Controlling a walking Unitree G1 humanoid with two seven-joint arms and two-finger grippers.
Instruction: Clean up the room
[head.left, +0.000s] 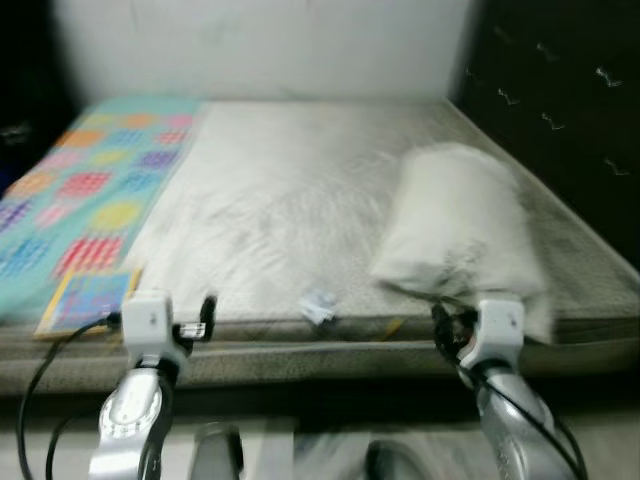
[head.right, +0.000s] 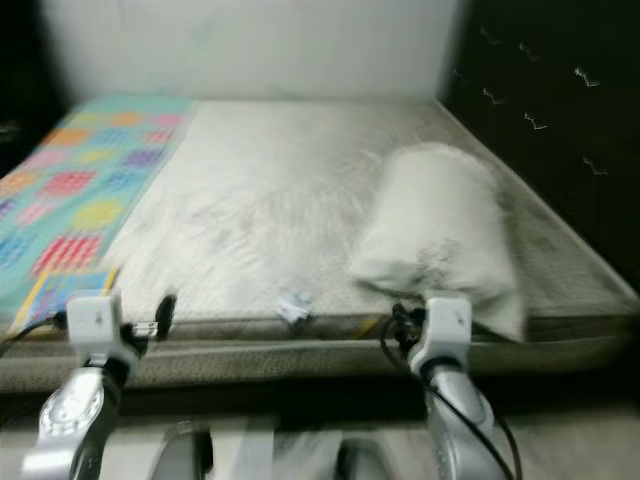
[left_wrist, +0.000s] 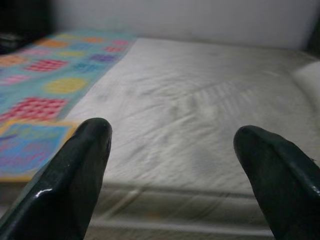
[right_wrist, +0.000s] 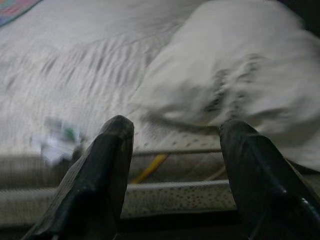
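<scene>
A wide bed (head.left: 290, 190) with a pale grey sheet lies in front of me. On its right side rests a white pillow (head.left: 460, 225), its near end at the mattress edge. A small crumpled white wrapper (head.left: 318, 305) sits on the sheet close to the front edge, also seen beside the pillow (right_wrist: 240, 75) as the wrapper (right_wrist: 57, 140). My left gripper (left_wrist: 172, 135) is open, held before the mattress edge near a colourful blanket (head.left: 90, 200). My right gripper (right_wrist: 175, 130) is open too, just in front of the pillow's near end, touching nothing.
The patchwork blanket covers the bed's left strip. A dark tufted panel (head.left: 560, 100) runs along the bed's right side and a pale wall (head.left: 260, 45) stands behind. A yellow strip (right_wrist: 147, 170) shows at the mattress edge. The views are blurred.
</scene>
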